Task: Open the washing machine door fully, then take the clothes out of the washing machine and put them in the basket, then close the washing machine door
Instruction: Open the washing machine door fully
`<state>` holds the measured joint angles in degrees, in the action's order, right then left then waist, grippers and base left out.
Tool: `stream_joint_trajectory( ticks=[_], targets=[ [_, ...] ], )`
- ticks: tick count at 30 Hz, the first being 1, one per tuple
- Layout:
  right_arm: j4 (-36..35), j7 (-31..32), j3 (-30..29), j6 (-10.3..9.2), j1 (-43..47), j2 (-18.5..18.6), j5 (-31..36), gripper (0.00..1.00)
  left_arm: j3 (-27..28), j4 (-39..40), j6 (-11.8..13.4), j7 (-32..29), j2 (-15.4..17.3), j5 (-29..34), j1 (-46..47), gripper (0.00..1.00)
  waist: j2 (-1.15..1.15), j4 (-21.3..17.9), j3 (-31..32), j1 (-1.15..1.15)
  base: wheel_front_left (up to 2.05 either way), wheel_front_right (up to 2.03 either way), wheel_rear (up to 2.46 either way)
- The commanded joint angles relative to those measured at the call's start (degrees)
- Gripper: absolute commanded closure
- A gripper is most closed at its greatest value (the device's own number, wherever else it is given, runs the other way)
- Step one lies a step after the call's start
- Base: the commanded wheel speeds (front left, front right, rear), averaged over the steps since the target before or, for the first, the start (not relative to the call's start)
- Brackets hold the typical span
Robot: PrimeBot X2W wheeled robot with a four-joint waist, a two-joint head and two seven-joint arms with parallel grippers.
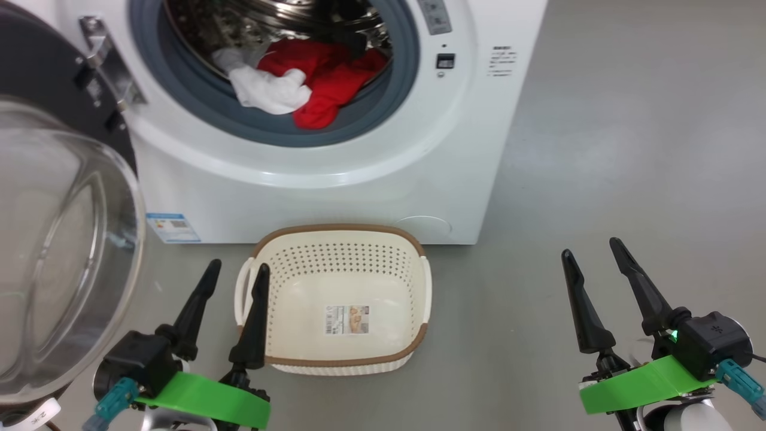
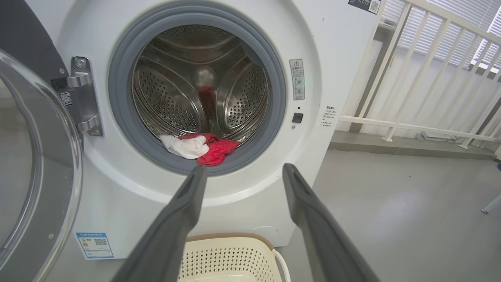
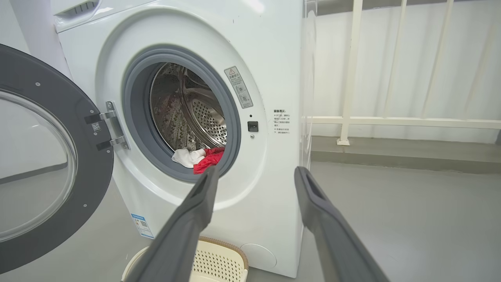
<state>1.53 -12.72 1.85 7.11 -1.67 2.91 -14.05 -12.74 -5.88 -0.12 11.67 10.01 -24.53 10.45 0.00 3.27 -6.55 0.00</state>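
The white washing machine (image 1: 335, 191) (image 2: 336, 78) (image 3: 274, 58) stands straight ahead. Its door (image 1: 54, 251) (image 2: 35, 164) (image 3: 47, 156), black-rimmed with a clear glass bowl, is swung wide to the left. The clothes, red pieces (image 1: 326, 78) (image 2: 217, 150) (image 3: 207, 159) and a white piece (image 1: 269, 90) (image 2: 186, 147) (image 3: 187, 156), lie at the drum's front lip. On the floor before the machine sits the cream basket (image 1: 413, 287) (image 2: 231, 258) (image 3: 219, 262) with nothing inside but a paper label. My left gripper (image 1: 238, 268) (image 2: 244, 168) is open beside the basket's left rim. My right gripper (image 1: 592, 246) (image 3: 256, 170) is open over the floor to the right.
Grey floor (image 1: 628, 149) stretches to the right of the machine. A white railing (image 2: 422, 78) (image 3: 352, 117) runs along the right side behind a low step. The open door takes up the space at the left.
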Motion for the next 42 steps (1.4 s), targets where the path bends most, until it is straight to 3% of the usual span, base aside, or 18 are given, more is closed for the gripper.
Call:
stream_joint_trajectory(
  ticks=[1,13,42],
  targets=[
    [-1.2,-0.8,1.1,0.37,-1.2,0.0,-0.2,0.00,2.0,1.0,0.9,0.7,0.9,0.7,0.0,0.00,0.00,-2.2,0.4,0.00,0.00,0.00,0.00],
    [-1.4,-1.5,0.4,0.37,-0.1,0.0,-0.3,0.00,3.8,1.7,4.2,2.2,-0.2,0.6,-3.2,0.00,0.00,-5.7,2.1,0.00,0.00,0.00,0.00],
    [-6.3,-1.1,-1.3,0.37,5.8,0.0,1.1,0.00,3.3,8.2,6.6,1.9,2.5,3.0,-12.2,0.00,0.00,-6.8,7.3,0.00,0.00,0.00,0.00]
  ],
)
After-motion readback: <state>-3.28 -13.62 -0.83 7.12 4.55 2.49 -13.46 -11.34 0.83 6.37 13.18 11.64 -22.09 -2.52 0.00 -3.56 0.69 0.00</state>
